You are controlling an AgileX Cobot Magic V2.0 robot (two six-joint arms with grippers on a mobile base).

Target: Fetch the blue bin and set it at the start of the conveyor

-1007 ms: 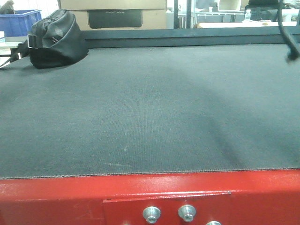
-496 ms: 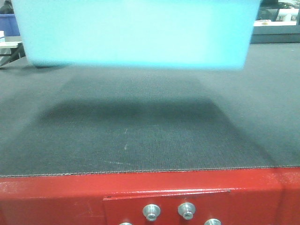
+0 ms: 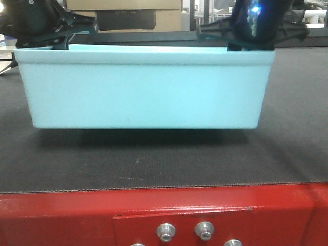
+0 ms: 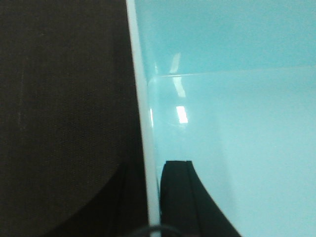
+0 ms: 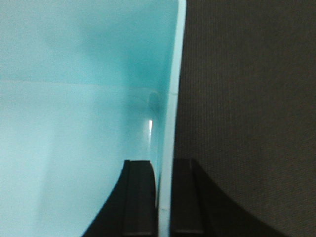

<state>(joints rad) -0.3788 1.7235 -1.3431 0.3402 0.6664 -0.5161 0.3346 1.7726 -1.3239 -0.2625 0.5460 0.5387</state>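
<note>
The blue bin (image 3: pixel 143 92), a pale turquoise tub, is held level just above the dark grey belt of the conveyor start (image 3: pixel 154 164), just behind the red frame (image 3: pixel 56 215). A narrow dark shadow lies under it. My left gripper (image 3: pixel 56 43) is at its left end wall and my right gripper (image 3: pixel 246 43) at its right end wall. In the left wrist view the left gripper (image 4: pixel 152 200) has one finger inside the bin (image 4: pixel 237 123) and one outside, closed on the rim. The right gripper (image 5: pixel 164 200) pinches the right rim of the bin (image 5: pixel 74 123) the same way.
Silver bolts (image 3: pixel 165 233) sit in the red frame at the bottom. A cardboard box (image 3: pixel 128 13) stands beyond the belt's far edge. Bare belt shows to the right of the bin (image 3: pixel 297 128) and in a strip in front of it.
The belt was bare one second ago. The bin then came down from above, blurred, and now hangs low above the belt with both grippers in view at its ends. It hides the black bag.
</note>
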